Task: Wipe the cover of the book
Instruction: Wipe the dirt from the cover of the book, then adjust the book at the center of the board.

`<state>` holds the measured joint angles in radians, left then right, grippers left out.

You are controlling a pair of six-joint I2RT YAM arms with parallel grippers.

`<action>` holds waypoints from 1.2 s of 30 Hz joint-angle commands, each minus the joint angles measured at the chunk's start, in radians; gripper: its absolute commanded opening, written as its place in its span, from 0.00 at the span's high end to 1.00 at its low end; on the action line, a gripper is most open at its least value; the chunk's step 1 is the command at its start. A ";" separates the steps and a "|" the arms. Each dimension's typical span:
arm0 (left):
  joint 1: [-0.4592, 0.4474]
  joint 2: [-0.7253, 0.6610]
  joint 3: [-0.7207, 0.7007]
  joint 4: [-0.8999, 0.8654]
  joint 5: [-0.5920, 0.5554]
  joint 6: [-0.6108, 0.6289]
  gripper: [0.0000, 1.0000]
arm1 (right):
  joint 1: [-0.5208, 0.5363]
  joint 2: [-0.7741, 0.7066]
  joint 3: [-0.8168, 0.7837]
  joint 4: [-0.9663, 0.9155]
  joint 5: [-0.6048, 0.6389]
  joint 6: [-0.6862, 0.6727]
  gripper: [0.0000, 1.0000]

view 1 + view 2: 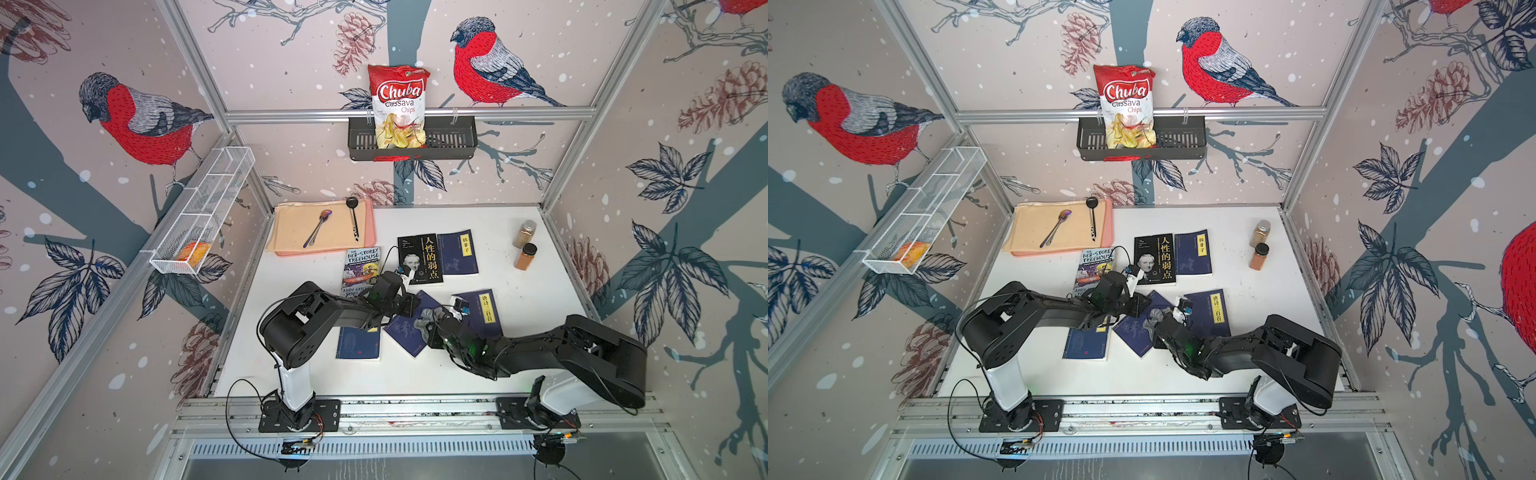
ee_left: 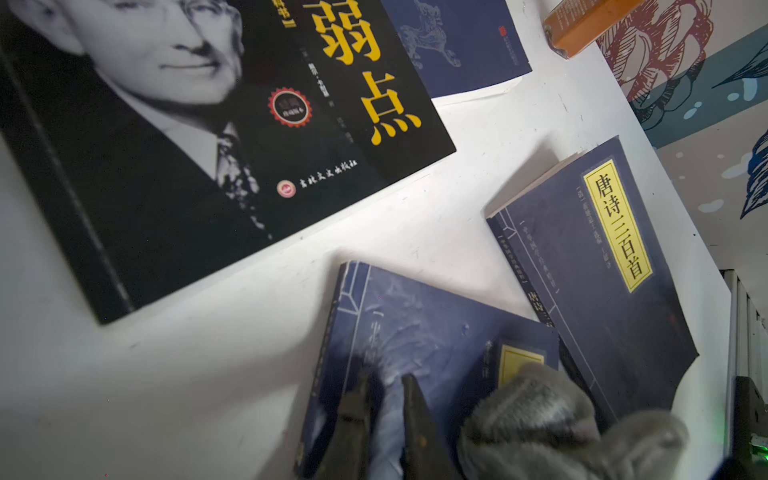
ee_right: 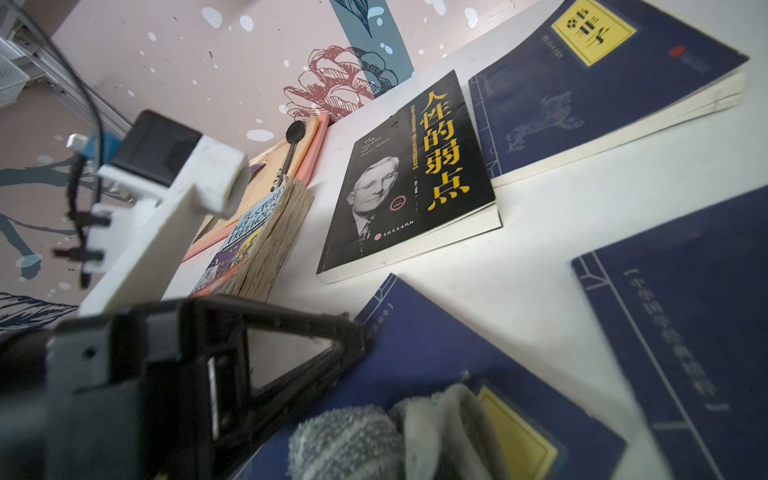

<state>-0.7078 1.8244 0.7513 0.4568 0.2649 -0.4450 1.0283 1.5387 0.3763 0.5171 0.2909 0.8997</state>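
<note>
Right jaws pinch one grey cloth [image 1: 429, 318] on the tilted book [image 1: 404, 332], one of six; left jaws barely parted.

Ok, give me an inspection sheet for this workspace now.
Surface: white table, books scattered on it.
Job's things: tilted blue book with grey cloth on its cover.
Clutter: five other books, two spice jars, tray with two spoons.
Grippers: left gripper jaws slightly apart, tips on the blue book; right gripper shut on the cloth.
Cables: black loops at both arm bases.
Surroundings: bird wallpaper, chips bag in black basket, white wire rack.
</note>
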 commanded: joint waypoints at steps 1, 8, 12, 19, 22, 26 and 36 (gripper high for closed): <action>0.001 -0.009 -0.023 -0.188 -0.027 -0.001 0.82 | -0.094 0.061 0.006 -0.209 -0.057 -0.094 0.93; 0.000 -0.051 -0.058 -0.203 -0.036 -0.004 0.82 | -0.214 0.186 0.129 -0.158 -0.090 -0.206 0.94; 0.000 -0.079 -0.063 -0.226 -0.043 0.003 0.82 | -0.215 0.203 0.182 -0.160 -0.099 -0.259 0.94; 0.000 -0.126 -0.063 -0.254 -0.061 0.007 0.81 | -0.217 0.120 0.219 -0.151 -0.082 -0.367 0.93; -0.001 -0.129 -0.060 -0.259 -0.052 0.006 0.81 | -0.223 0.100 0.268 -0.198 -0.061 -0.404 0.93; -0.001 -0.155 -0.071 -0.272 -0.081 0.004 0.81 | -0.201 0.041 0.297 -0.256 -0.055 -0.425 0.93; 0.000 -0.174 -0.061 -0.322 -0.117 0.020 0.77 | -0.105 -0.127 0.151 -0.389 -0.074 -0.281 0.91</action>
<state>-0.7086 1.6463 0.6849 0.1764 0.1566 -0.4374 0.9127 1.4445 0.5835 0.1852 0.2165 0.5415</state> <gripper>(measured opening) 0.231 0.117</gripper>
